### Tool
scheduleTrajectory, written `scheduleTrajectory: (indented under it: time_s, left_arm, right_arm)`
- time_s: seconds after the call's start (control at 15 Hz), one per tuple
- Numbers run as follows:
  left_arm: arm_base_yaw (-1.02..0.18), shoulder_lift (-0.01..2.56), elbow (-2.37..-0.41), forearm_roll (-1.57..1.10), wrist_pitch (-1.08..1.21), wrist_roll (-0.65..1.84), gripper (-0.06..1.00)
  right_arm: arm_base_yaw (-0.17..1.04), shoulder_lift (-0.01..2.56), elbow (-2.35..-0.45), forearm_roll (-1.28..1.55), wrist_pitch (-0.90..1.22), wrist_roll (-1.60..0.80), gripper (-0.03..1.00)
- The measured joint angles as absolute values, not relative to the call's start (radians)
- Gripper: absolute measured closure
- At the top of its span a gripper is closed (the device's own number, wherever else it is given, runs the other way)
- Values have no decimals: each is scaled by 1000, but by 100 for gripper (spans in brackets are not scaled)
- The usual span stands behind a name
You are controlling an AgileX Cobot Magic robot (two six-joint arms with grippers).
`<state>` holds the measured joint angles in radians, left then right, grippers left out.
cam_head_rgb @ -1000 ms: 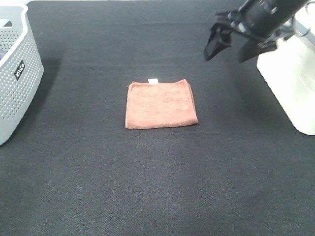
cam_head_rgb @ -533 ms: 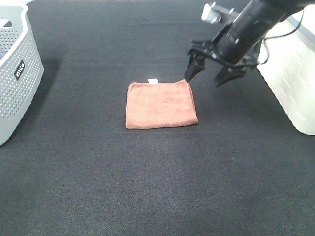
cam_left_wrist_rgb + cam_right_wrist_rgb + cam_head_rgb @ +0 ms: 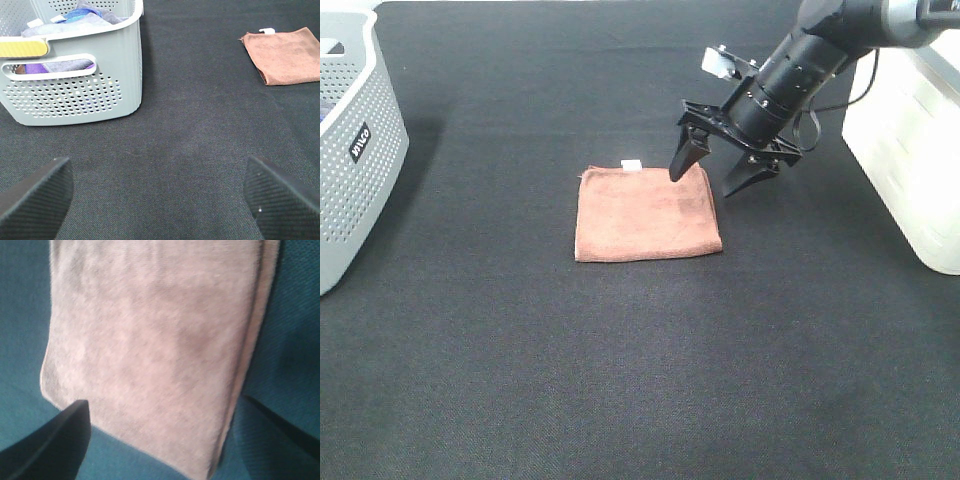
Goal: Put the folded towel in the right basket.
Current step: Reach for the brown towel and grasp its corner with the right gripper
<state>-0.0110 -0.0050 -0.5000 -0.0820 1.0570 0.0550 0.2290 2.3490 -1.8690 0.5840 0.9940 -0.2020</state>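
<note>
The folded brown towel point(image 3: 646, 213) lies flat on the black table, with a small white tag at its far edge. My right gripper point(image 3: 707, 183) is open and low over the towel's far right corner, one finger over the cloth, the other just off its right edge. In the right wrist view the towel point(image 3: 150, 345) fills the frame between the two dark fingertips point(image 3: 55, 440). The white right basket point(image 3: 915, 150) stands at the right edge. My left gripper point(image 3: 160, 192) is open over bare table; the towel point(image 3: 287, 55) shows far off.
A grey perforated basket point(image 3: 350, 150) holding mixed cloths stands at the far left; it also shows in the left wrist view point(image 3: 75, 75). A cable hangs from the right arm near the white basket.
My right gripper has moved left and down from beside the white basket to the towel's far right corner, staying open. The towel and left arm have not moved.
</note>
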Motion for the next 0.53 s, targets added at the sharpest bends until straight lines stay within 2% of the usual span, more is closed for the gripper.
scheduleTrajectory:
  time_s: [0.53]
  left_arm:
    - [-11, -5, -500, -82, 1057, 55, 7]
  right_arm:
    - [210, 2455, -1921, 593, 983, -269, 23]
